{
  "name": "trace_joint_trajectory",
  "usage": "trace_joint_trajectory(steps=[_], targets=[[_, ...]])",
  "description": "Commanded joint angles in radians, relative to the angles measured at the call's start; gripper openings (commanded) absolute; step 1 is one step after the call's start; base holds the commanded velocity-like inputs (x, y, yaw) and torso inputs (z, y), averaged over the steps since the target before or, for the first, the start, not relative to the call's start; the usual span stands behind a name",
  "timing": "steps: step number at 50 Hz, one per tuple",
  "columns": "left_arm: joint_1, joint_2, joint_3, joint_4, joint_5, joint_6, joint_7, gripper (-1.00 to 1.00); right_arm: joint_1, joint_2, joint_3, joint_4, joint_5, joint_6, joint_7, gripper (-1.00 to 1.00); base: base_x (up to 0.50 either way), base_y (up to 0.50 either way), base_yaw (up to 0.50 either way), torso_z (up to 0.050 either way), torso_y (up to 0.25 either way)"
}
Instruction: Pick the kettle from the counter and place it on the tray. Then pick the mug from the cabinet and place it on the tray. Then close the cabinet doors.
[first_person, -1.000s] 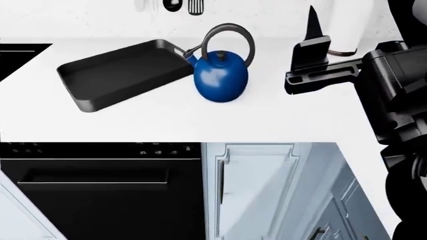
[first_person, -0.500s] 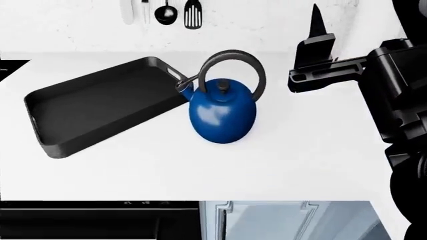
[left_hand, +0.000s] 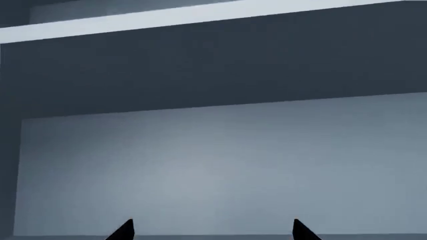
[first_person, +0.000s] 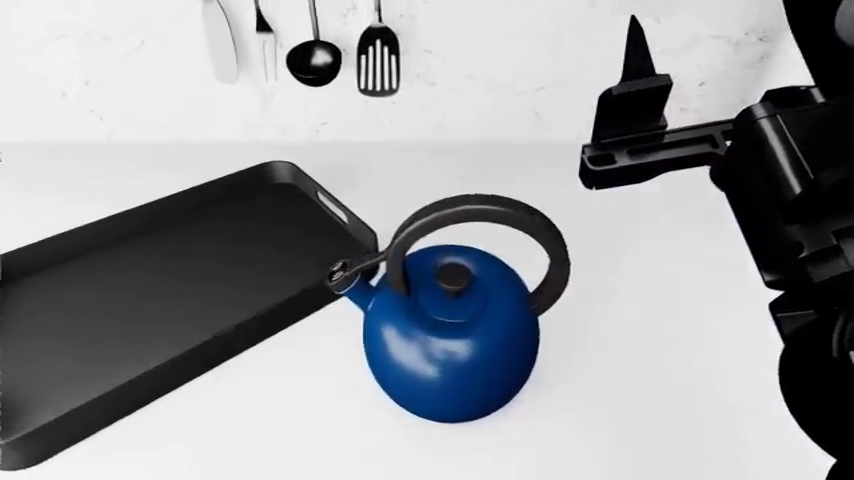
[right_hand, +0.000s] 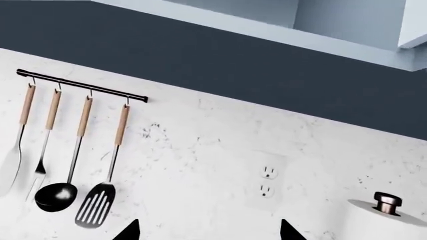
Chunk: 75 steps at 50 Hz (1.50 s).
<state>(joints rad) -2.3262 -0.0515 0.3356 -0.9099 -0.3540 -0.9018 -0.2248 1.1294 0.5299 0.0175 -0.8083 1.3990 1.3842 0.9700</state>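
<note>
One round glossy deep-blue kettle (first_person: 451, 345) and one large matte black rectangular tray (first_person: 147, 300) are counted on the single plain white counter (first_person: 667, 330). Four wooden-handled utensils (right_hand: 67, 150) are hung from one black rail (right_hand: 80, 84). One white double wall outlet (right_hand: 267, 180) is seen, and possibly one paper-towel roll (right_hand: 383, 217), largely cut off.

Kettle (first_person: 451, 345) stands on counter (first_person: 667, 350), spout end touching or just beside tray (first_person: 147, 290) rim near slot handle. Arched handle stands up over lid knob. Bare counter right of kettle and behind it, up to wall. Right gripper (first_person: 638, 95) hangs upper right, well apart from kettle. Hanging utensils (first_person: 310, 45) upper left, on wall.
</note>
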Motion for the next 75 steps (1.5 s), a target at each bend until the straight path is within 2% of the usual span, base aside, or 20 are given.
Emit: trace_joint_trajectory(steps=[1,11,26,43,50,58,72,73,75], targets=[[0.017,-0.004,0.002,0.014,-0.005,-0.005,-0.006,1.00,-0.020,0.013,-0.009,-0.005,-0.020,-0.025,-0.016,1.00,0.50,0.00,0.00,0.000,0.000],[0.042,-0.009,0.015,0.016,-0.005,-0.008,-0.011,1.00,-0.048,0.021,-0.021,-0.009,-0.060,-0.053,-0.041,1.00,0.50,0.00,0.00,0.000,0.001],[0.107,-0.011,0.027,-0.029,-0.021,-0.158,-0.053,1.00,-0.093,0.030,-0.042,-0.018,-0.124,-0.097,-0.080,1.00,0.00,0.00,0.00,0.000,0.001],[0.177,-0.031,0.047,0.008,-0.028,-0.198,-0.066,1.00,-0.117,0.036,-0.071,-0.016,-0.170,-0.130,-0.106,1.00,0.00,0.00,0.00,0.000,0.000],[0.188,-0.036,0.041,-0.034,-0.029,-0.228,-0.089,1.00,-0.124,0.039,-0.080,-0.014,-0.185,-0.142,-0.114,1.00,0.00,0.00,0.00,0.000,0.000],[0.171,-0.036,-0.003,-0.163,-0.045,-0.300,-0.131,1.00,-0.121,0.039,-0.089,-0.010,-0.186,-0.146,-0.110,1.00,0.00,0.00,0.00,0.000,0.000],[0.297,-0.064,-0.016,-0.083,-0.077,-0.384,-0.150,1.00,-0.130,0.041,-0.105,-0.008,-0.201,-0.163,-0.116,1.00,0.00,0.00,0.00,0.000,0.000],[0.306,-0.065,-0.017,-0.079,-0.078,-0.385,-0.151,-1.00,-0.131,0.041,-0.107,-0.007,-0.205,-0.165,-0.119,1.00,0.00,0.00,0.00,0.000,0.000],[0.320,-0.067,-0.019,-0.069,-0.082,-0.387,-0.154,-1.00,-0.133,0.041,-0.112,-0.004,-0.214,-0.171,-0.124,1.00,0.00,0.00,0.00,0.000,0.000]])
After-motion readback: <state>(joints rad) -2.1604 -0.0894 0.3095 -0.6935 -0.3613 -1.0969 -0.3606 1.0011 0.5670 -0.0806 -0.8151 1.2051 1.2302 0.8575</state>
